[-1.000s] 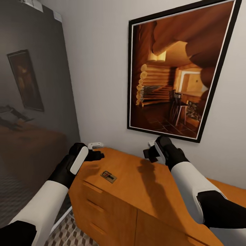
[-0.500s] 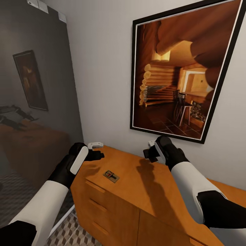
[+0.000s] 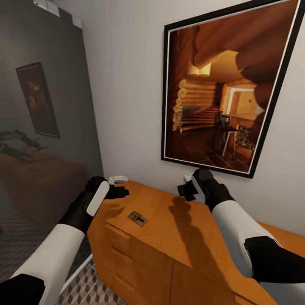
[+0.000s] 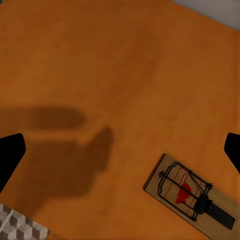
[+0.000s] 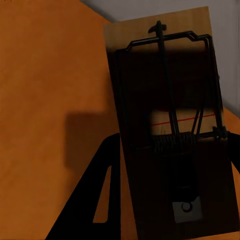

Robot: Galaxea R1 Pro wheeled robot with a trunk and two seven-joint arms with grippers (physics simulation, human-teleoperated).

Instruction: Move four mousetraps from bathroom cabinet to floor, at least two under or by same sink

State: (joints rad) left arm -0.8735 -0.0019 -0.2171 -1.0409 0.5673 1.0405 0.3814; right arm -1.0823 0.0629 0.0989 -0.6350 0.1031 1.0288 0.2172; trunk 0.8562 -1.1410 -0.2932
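Home interior: framed picture, wooden cabinet, patterned floor tiles.

We see a white wall with a black-framed log-cabin picture. Beside it a dark reflective panel, mirroring another framed picture. Grey patterned floor strip below.

Mousetraps on and above the cabinet top.
One mousetrap, a flat tan board with black wire and a red mark, lies flat near the front edge of the orange-brown cabinet, towards its left corner. A second mousetrap is held clear above the top.
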